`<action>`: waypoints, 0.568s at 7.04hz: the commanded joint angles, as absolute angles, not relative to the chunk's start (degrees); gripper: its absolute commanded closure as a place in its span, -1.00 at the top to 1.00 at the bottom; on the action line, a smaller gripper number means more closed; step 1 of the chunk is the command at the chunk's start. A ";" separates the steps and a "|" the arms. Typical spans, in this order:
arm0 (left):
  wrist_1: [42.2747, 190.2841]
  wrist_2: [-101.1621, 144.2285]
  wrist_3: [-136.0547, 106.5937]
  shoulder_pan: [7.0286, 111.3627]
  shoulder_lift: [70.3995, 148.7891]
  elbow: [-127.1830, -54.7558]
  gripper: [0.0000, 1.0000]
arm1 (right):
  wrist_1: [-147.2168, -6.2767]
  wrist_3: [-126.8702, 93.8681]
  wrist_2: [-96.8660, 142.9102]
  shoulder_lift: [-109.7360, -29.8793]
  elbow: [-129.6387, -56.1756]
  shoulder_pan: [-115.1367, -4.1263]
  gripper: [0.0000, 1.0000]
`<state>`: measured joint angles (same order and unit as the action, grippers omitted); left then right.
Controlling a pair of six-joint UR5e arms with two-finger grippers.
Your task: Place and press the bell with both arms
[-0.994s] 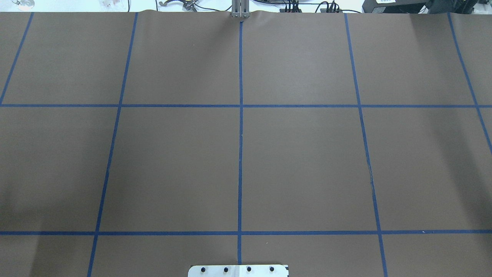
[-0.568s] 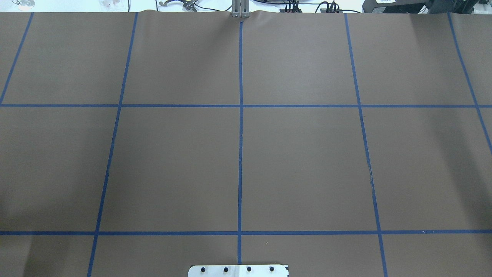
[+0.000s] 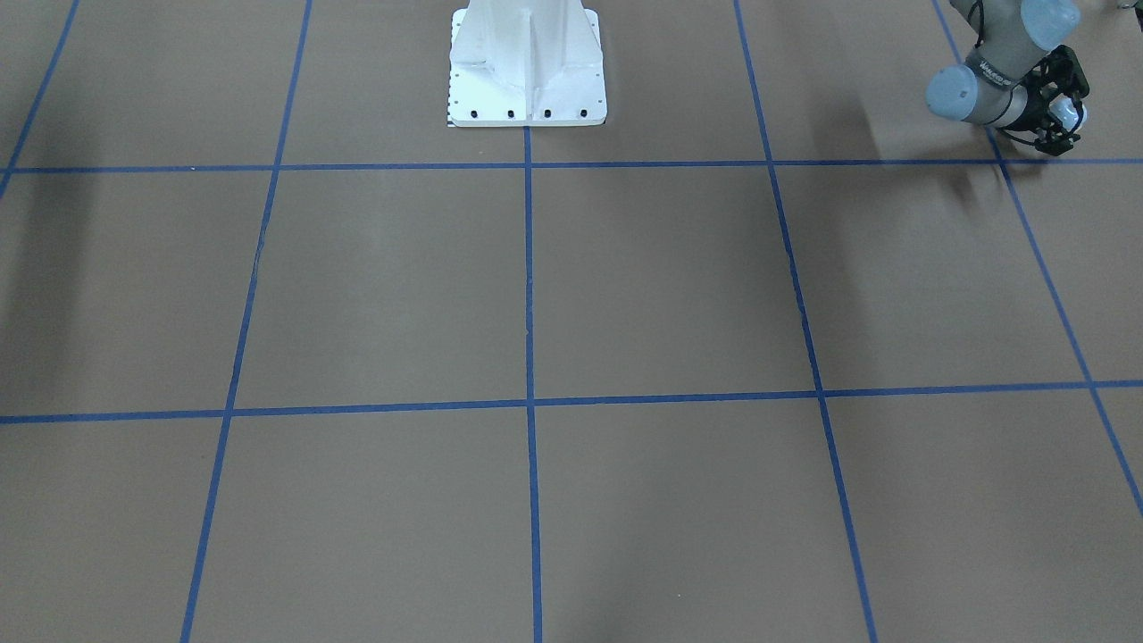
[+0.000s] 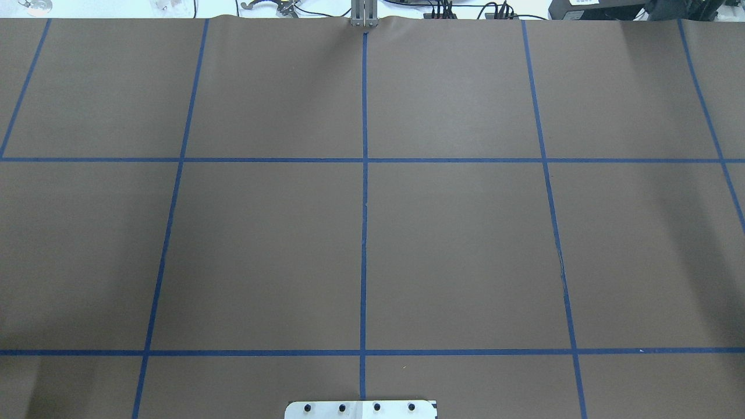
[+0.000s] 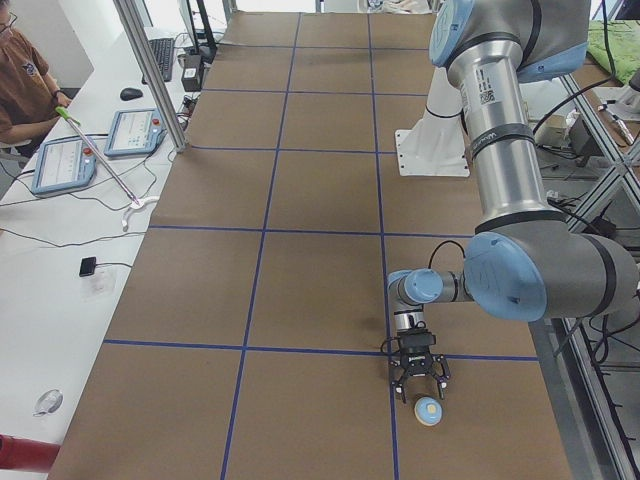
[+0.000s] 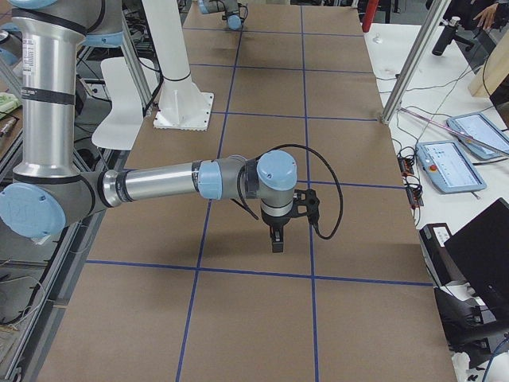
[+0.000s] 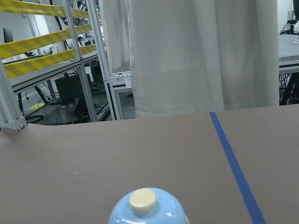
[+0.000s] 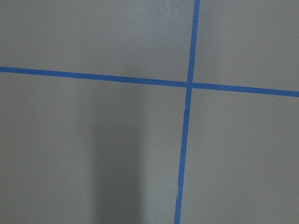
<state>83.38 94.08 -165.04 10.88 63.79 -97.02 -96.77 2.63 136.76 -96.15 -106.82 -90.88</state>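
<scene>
The bell (image 5: 428, 410), a light-blue dome with a cream button, stands on the brown table near its left end, by a blue tape line. In the front-facing view the bell (image 3: 1072, 113) shows as a pale spot at the top right. My left gripper (image 5: 423, 384) lies low over the table with its fingers spread open, their tips just short of the bell, not touching it. The left wrist view has the bell (image 7: 147, 210) close at its bottom edge. My right gripper (image 6: 276, 243) points down above the table's middle; it is open.
The white pedestal base (image 3: 527, 71) stands at the robot's side of the table. Blue tape lines (image 4: 364, 233) mark a grid on the brown cover. A person (image 5: 20, 80) sits at a side bench with teach pendants (image 5: 135, 130). The table's end edge lies close behind the bell.
</scene>
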 commanded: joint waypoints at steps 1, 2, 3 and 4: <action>83.50 94.04 -165.41 10.81 63.81 -95.28 1.00 | -96.77 2.64 136.76 -96.15 -107.05 -90.88 1.00; 83.50 94.04 -165.67 10.81 63.81 -95.01 1.00 | -96.77 2.64 136.76 -96.15 -107.14 -90.88 1.00; 83.76 94.04 -165.85 10.20 63.81 -94.40 1.00 | -96.77 2.64 136.76 -96.15 -107.14 -90.88 1.00; 84.63 94.04 -166.02 9.93 63.90 -93.70 1.00 | -96.77 2.64 136.76 -96.15 -107.14 -90.88 1.00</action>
